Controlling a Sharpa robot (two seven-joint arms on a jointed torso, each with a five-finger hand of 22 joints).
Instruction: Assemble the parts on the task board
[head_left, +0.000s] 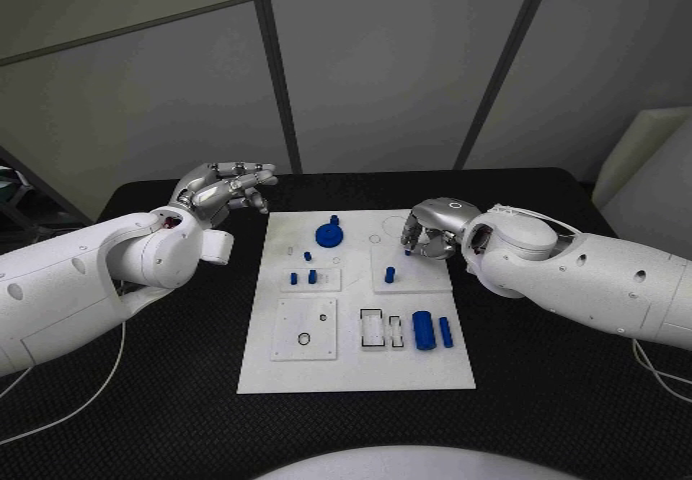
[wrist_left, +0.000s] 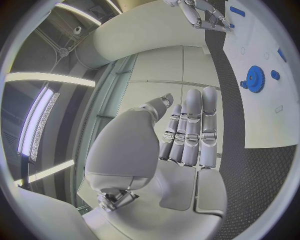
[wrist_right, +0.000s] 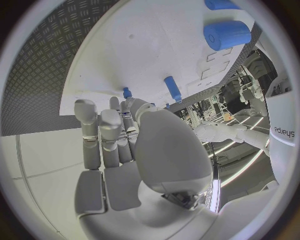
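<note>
The white task board (head_left: 355, 360) lies mid-table. A blue gear (head_left: 330, 235) (wrist_left: 254, 78) sits at its far end, with small blue pegs (head_left: 303, 277) nearer and one peg (head_left: 389, 274) (wrist_right: 172, 89) to their right. A thick blue cylinder (head_left: 423, 330) (wrist_right: 226, 34) and a thinner one (head_left: 446, 332) lie at the near right. My right hand (head_left: 433, 228) (wrist_right: 125, 130) hangs fingers-down over the board's far right with a small blue peg (wrist_right: 127, 92) just below its fingertips, not held. My left hand (head_left: 224, 188) (wrist_left: 187, 130) is raised beyond the board's far left corner, fingers stretched out, holding nothing.
The board has two raised white plates at mid-left and mid-right (head_left: 408, 272), a lower-left plate with holes (head_left: 306, 328), and rectangular slots (head_left: 382, 328). Black table (head_left: 173, 400) surrounds the board. Grey wall panels stand behind the table.
</note>
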